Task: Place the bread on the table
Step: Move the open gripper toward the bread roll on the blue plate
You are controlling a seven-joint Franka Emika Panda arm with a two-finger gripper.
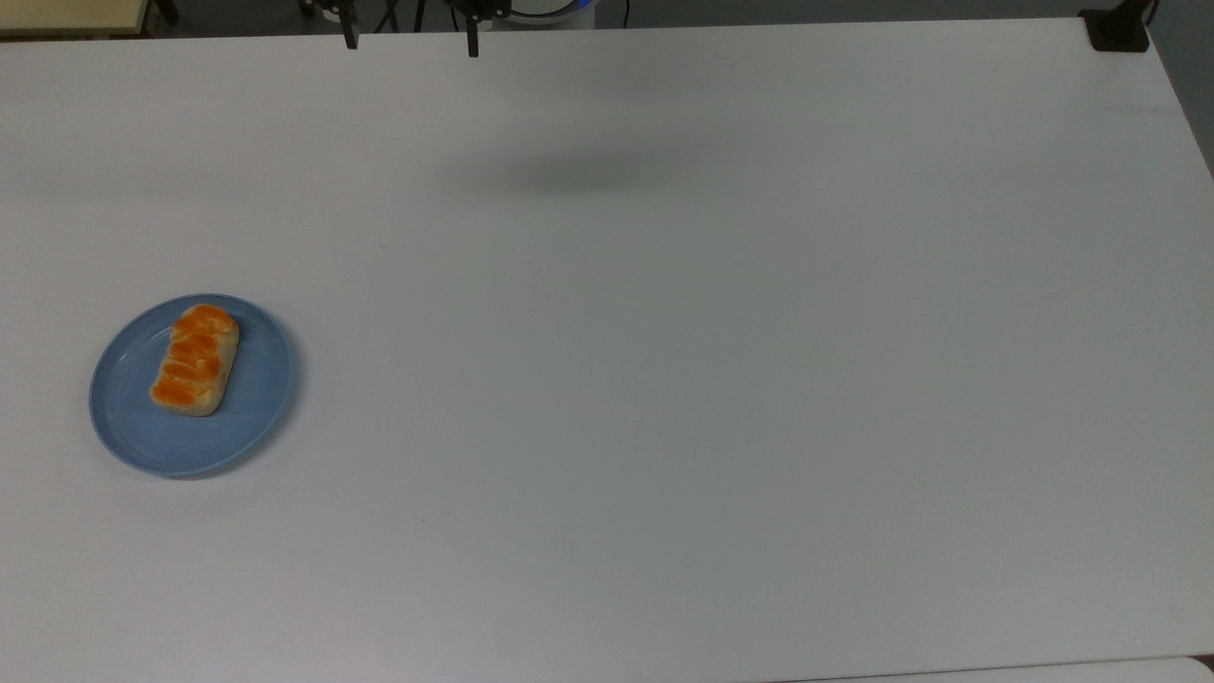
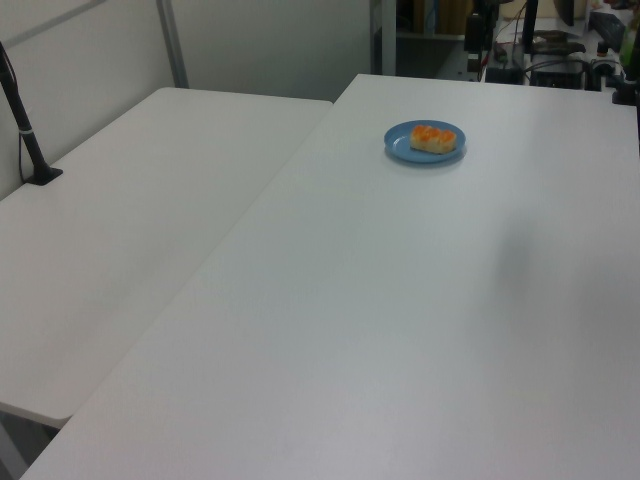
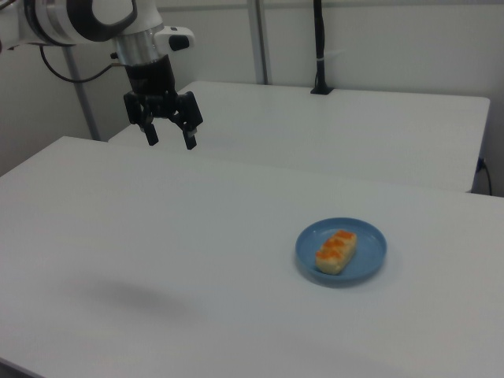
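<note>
The bread [image 1: 194, 359] is a small oblong roll with an orange segmented top, lying on a round blue plate [image 1: 256, 398] at the top view's left. The left view shows the bread [image 2: 433, 138] on the plate [image 2: 403, 146] far back, and the right view shows the bread [image 3: 336, 250] on the plate [image 3: 370, 256] at the right view's right. My gripper [image 3: 170, 142] hangs open and empty high above the white table [image 3: 157, 236], far from the bread. In the top view its fingertips [image 1: 472, 46] poke in at the top edge, around the gripper [image 1: 411, 46].
A second white table [image 2: 120, 230] adjoins at the left view's left, with a black pole [image 2: 25, 130] on it. A black mount [image 1: 1117, 28] sits at the table's corner in the top view. A wide bare stretch of table [image 1: 711, 379] lies to the top view's right of the plate.
</note>
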